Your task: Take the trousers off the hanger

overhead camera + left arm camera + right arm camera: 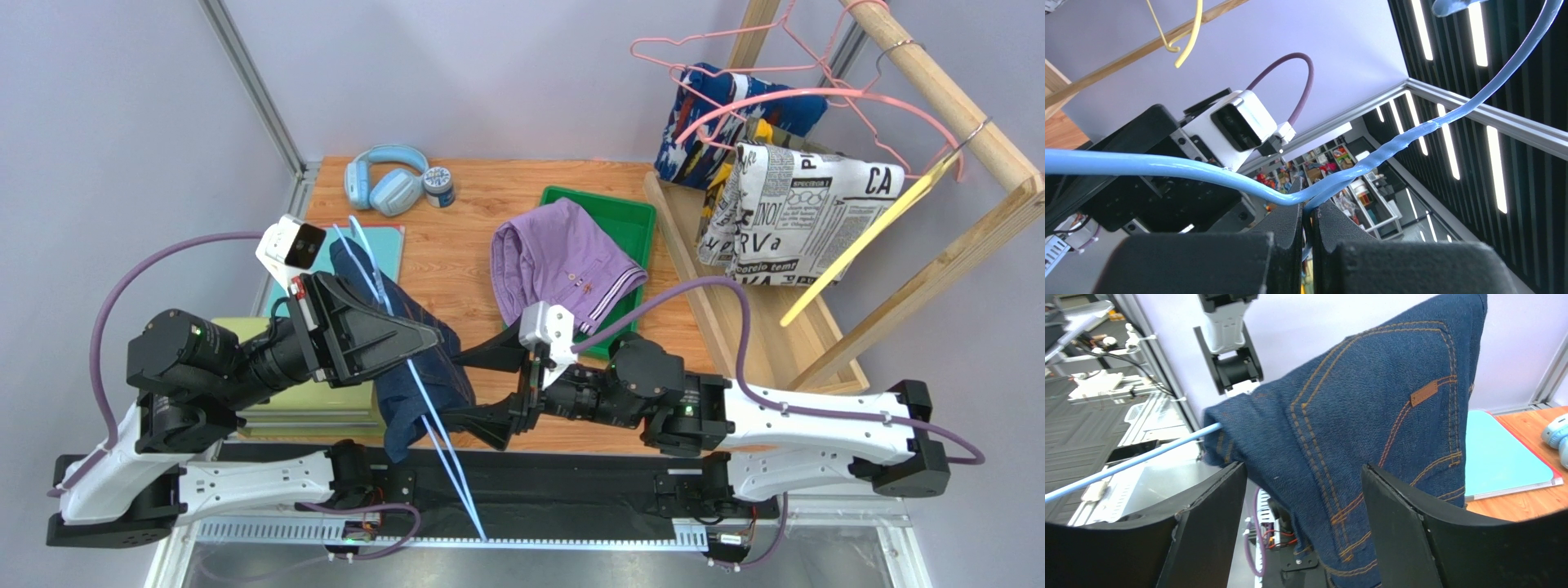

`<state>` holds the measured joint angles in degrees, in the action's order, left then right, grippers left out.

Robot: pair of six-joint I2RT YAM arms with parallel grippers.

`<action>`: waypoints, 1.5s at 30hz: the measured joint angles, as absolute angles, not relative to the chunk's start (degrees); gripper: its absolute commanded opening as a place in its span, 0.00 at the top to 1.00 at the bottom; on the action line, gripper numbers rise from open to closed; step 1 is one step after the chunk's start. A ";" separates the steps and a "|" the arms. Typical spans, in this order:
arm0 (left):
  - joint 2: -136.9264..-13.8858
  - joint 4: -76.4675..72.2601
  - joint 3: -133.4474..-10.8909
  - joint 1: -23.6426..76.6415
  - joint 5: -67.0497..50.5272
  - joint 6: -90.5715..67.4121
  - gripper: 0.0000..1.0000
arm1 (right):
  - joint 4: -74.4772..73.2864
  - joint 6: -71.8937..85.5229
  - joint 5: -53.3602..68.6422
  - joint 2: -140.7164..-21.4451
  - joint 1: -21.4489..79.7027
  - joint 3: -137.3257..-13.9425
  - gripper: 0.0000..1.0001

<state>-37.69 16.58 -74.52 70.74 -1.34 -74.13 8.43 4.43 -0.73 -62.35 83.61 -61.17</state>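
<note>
Denim first: the dark blue denim trousers (1364,416), stiff-looking cloth with orange topstitching and a small tan patch, hang folded over the thin pale-blue hanger (1168,166). They are up off the wooden table (454,245), in front of my left arm. My left gripper (1308,214) is clamped shut on that hanger where its smooth rod bends. I take that to be the point of the pose: it holds the hanger aloft so the cloth drapes free and the other arm can reach it. My right gripper (1301,478) stands open, one broad black finger on each side of the hanging cloth, not pinching it as far as I can see. I judge the next job is to close on the denim and draw it off the bar.

The purple trousers (558,263), soft and crumpled, lie partly in the green plastic tray (620,214), off any hanger. The black-and-white newsprint trousers (785,214) hang at the wooden rack (957,104), on what looks like a pink hanger (859,251).
</note>
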 measured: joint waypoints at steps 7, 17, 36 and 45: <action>-37.67 16.62 -74.52 70.74 -1.63 -74.59 1.00 | 11.16 4.34 -2.63 -66.41 85.62 -61.17 0.30; -37.21 16.93 -74.52 70.74 -2.44 -74.76 1.00 | 14.66 3.90 -9.47 -70.46 86.46 -61.67 0.39; -35.59 16.93 -73.58 70.74 -3.40 -75.81 1.00 | 20.45 2.90 -9.89 -77.62 87.74 -65.43 0.23; -36.16 15.55 -72.66 70.74 -4.56 -76.82 1.00 | 22.17 2.94 -16.58 -81.71 88.62 -69.28 0.48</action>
<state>-36.16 15.55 -72.66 70.74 -4.56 -76.82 22.17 2.94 -16.58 -81.71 88.62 -69.28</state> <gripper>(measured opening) 0.032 0.672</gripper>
